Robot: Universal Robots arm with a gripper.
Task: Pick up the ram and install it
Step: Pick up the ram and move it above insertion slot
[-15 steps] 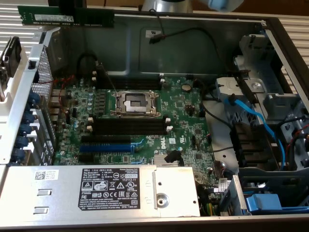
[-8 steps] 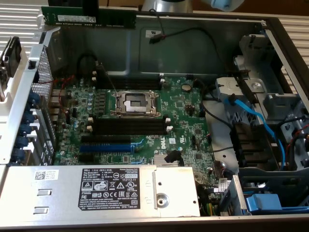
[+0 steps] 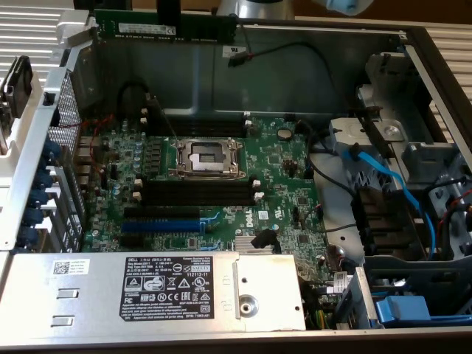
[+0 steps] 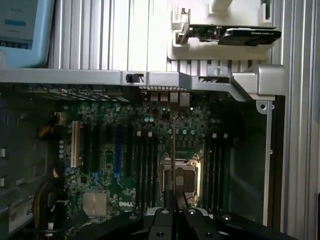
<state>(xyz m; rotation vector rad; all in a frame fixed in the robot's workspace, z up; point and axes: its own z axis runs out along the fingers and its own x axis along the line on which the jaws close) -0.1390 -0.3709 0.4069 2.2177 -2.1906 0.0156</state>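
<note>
exterior: above, angled into open case (image 3: 310, 81) | wrist: straight down past gripper (image 4: 175, 199) | shared: motherboard (image 3: 287, 173)

Ram (image 3: 133, 28): middle stretch hidden behind the gripper (image 3: 168, 18); label print too small to read.
Arm (image 3: 254, 7): cut off by the exterior view's upper edge.
Motherboard (image 3: 280, 169): one edge hidden under the power supply (image 3: 33, 276).
Power supply label (image 3: 173, 284): fine print unreadable.
Case (image 3: 413, 33): the exterior view's right portion cut off by the picture's edge.
Blue object (image 3: 346, 6): cut off at upper edge; identity cannot be determined.
</note>
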